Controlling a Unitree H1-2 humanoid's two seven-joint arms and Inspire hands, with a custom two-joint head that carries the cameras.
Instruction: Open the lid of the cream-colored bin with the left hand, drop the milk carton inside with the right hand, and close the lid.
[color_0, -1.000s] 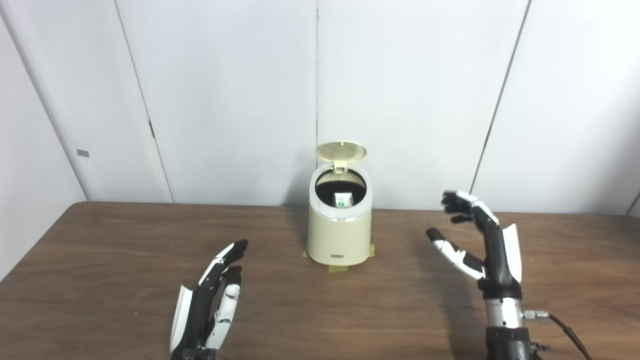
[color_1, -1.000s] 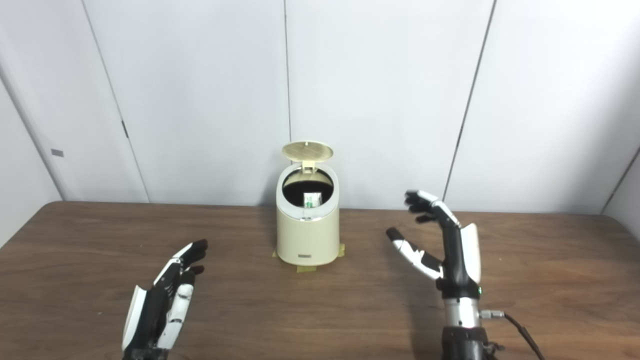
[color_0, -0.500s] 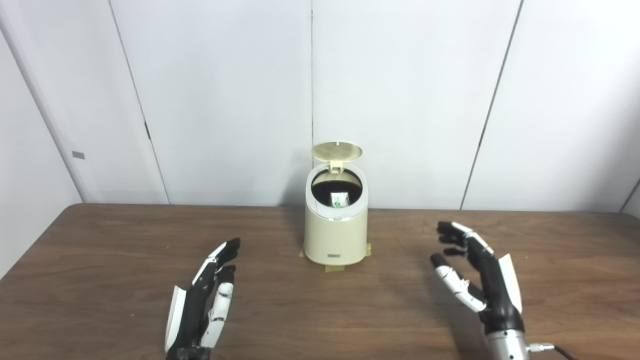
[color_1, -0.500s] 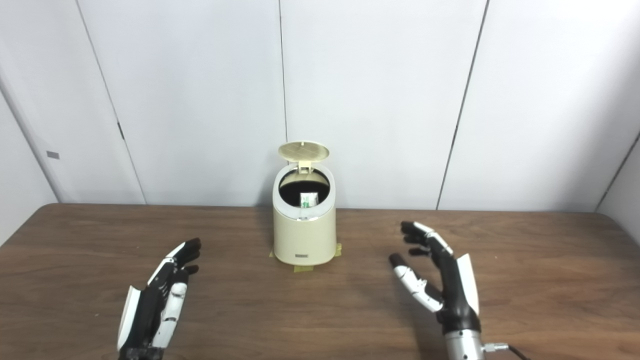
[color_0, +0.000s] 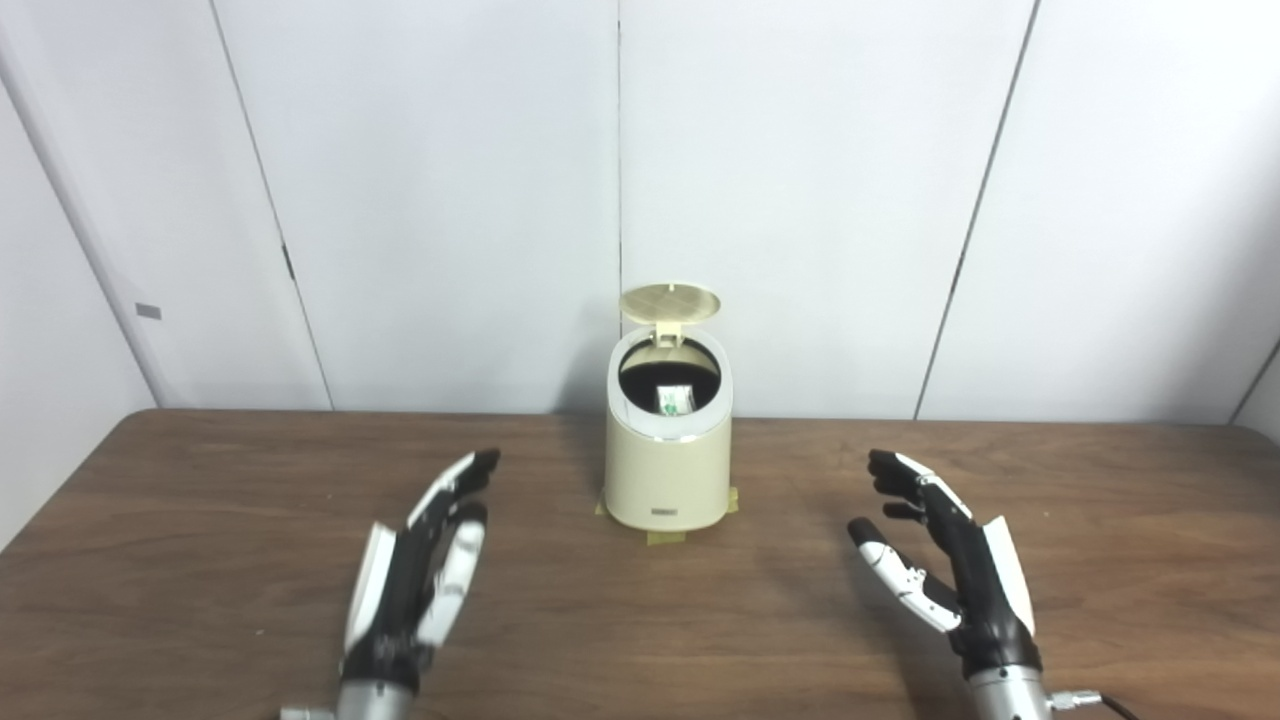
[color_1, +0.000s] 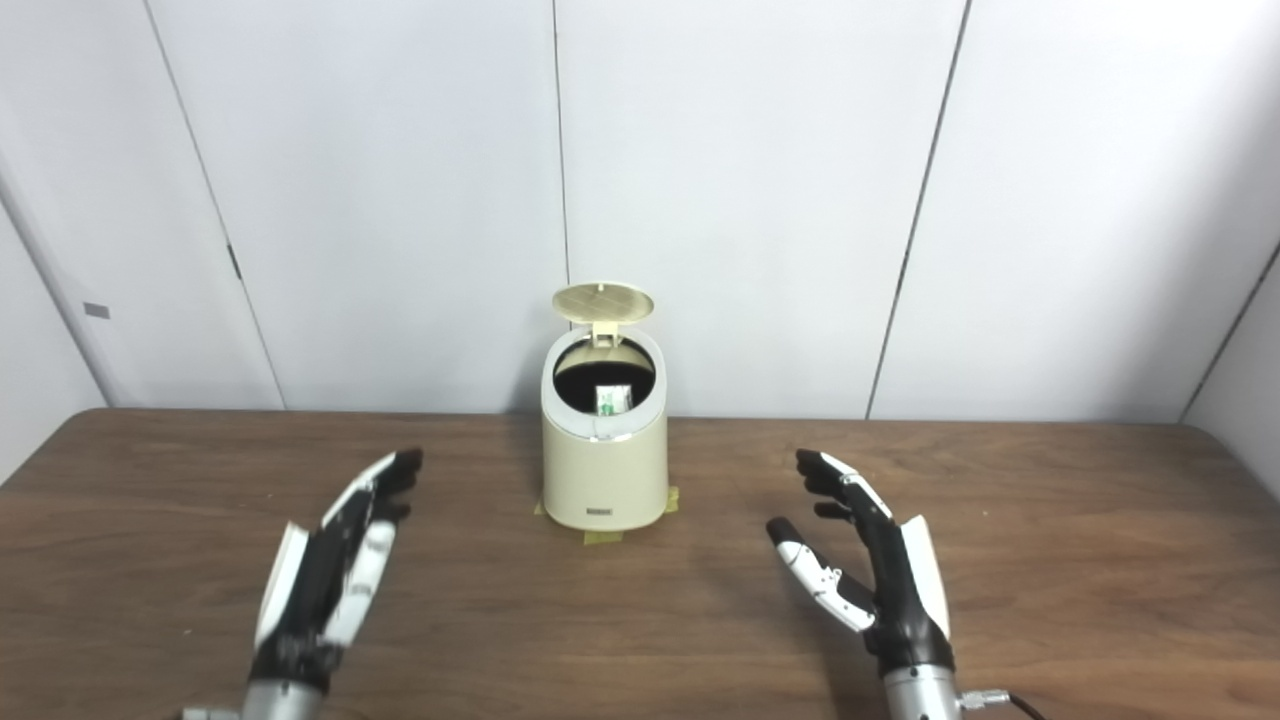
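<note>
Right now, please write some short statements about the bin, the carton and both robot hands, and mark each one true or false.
1. The lid of the bin stands open. True.
2. The milk carton lies on the table. False: it is inside the bin.
3. The right robot hand holds the carton. False: it is open and holds nothing.
4. The left robot hand touches nothing. True.
5. Tape sits at the bin's base. True.

Lab test bay – bare white wall panels (color_0: 800, 200), wooden table (color_0: 200, 520).
</note>
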